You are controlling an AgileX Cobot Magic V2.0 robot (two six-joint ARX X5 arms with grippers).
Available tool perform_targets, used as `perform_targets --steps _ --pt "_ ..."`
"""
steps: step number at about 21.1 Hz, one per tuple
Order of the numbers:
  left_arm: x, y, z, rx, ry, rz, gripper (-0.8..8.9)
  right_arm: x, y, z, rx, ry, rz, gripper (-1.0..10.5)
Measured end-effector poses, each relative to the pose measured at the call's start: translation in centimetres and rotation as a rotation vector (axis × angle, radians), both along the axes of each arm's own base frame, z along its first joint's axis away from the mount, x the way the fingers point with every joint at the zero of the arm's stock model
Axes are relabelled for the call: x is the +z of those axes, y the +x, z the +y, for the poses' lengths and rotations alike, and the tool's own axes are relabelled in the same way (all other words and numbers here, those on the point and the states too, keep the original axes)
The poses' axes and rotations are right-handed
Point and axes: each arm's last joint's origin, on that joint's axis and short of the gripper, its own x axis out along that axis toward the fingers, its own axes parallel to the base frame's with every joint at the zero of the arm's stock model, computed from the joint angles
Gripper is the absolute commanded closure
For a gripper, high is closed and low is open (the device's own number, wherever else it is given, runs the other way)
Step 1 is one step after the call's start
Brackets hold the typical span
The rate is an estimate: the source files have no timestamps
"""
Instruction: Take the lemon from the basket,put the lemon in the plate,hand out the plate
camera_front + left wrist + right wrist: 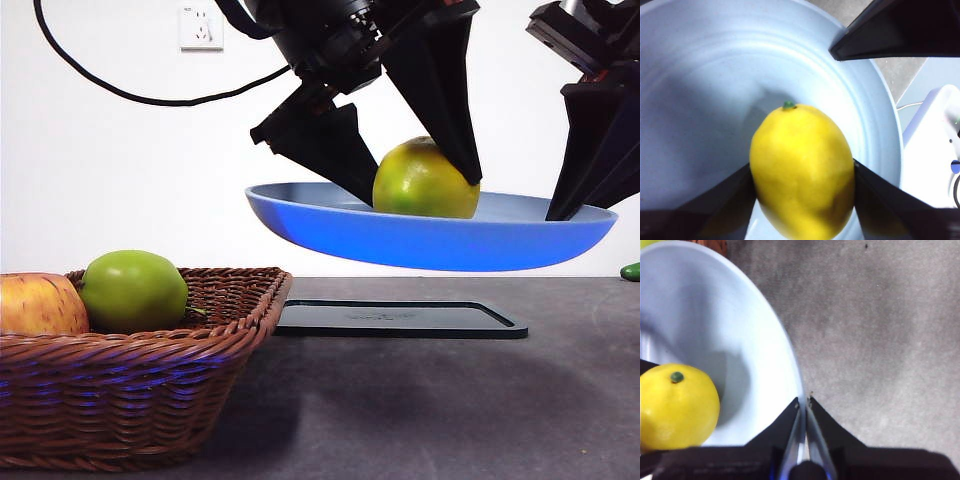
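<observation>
The lemon lies in the light-blue plate, which hangs level in the air above the table. My left gripper comes down from above and its jaws press both sides of the lemon. My right gripper is shut on the plate's right rim and holds the plate up. The right wrist view also shows the lemon inside the plate. The brown wicker basket stands at the near left.
A green apple and a red-yellow apple sit in the basket. A flat black tray lies on the table under the plate. A small green object shows at the right edge.
</observation>
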Motion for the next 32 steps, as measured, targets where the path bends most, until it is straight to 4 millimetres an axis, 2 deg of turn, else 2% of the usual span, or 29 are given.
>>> perform_targets --steps 8,10,12,16,21,23,25,32 --pt "0.5 0.0 0.5 0.008 0.007 0.005 4.64 -0.1 0.0 -0.4 -0.071 0.000 0.049 9.4" --pt "2.3 0.1 1.1 0.011 -0.003 -0.011 4.64 -0.5 0.4 -0.7 -0.094 -0.002 0.069 9.4" --pt "5.1 0.0 2.0 0.008 -0.023 -0.044 4.64 -1.1 1.3 -1.3 -0.128 -0.012 0.108 9.4" --pt "9.4 -1.1 3.7 -0.022 -0.025 -0.082 4.64 -1.2 4.9 -2.2 -0.187 -0.018 0.136 9.4" --pt "12.8 -2.8 5.3 -0.049 -0.052 -0.115 4.64 -1.5 11.4 -3.2 -0.231 -0.022 0.141 9.4" --pt "13.1 -3.6 5.6 -0.065 -0.047 -0.110 4.64 -1.7 14.0 -3.4 -0.243 -0.022 0.131 9.4" --pt "13.1 -3.7 5.6 -0.071 -0.042 -0.104 4.64 -2.0 15.8 -3.3 -0.245 -0.021 0.125 9.4" --pt "13.0 -3.8 5.6 -0.073 -0.041 -0.103 4.64 -4.3 20.2 -2.9 -0.245 -0.018 0.113 9.4"
